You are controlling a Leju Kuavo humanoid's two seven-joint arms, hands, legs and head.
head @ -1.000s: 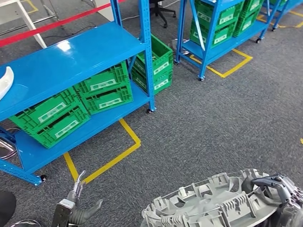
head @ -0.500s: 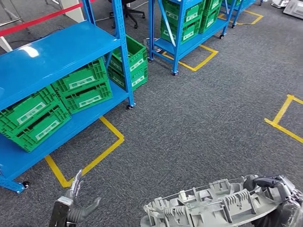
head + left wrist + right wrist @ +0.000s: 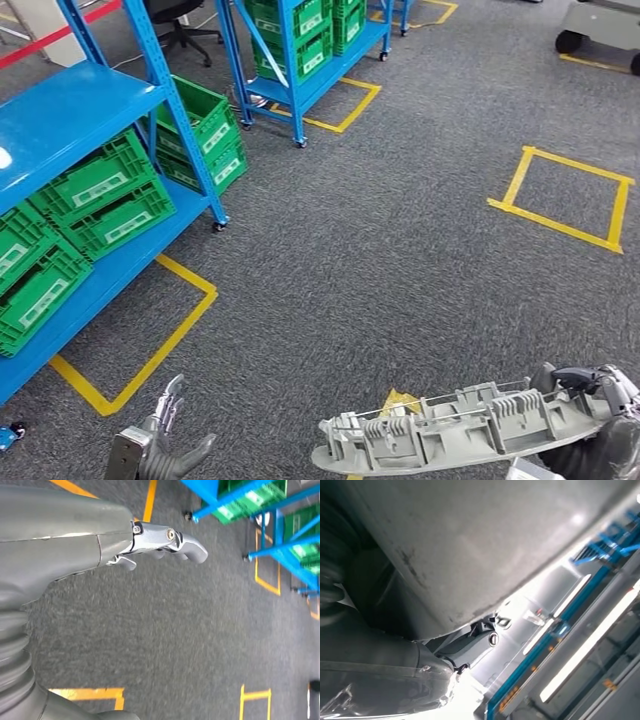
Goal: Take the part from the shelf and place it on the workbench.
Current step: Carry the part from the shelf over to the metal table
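Note:
A long grey ribbed plastic part lies level at the bottom right of the head view. My right hand grips its right end, dark fingers hooked over the edge. In the right wrist view the part's smooth grey underside lies right against my right hand. My left hand hangs low at the bottom left, fingers spread and holding nothing. The left wrist view shows that left hand over grey carpet with its fingers stretched out. The blue shelf stands at the left.
Several green crates sit on the blue shelf's lower level. A second blue rack with green crates stands behind. Yellow tape squares mark the grey carpet. A cart's wheels show at the top right.
The whole view has swung to the right: the blue shelf has slid toward the left edge and a yellow floor square has come in at right. The part stays held by my right hand.

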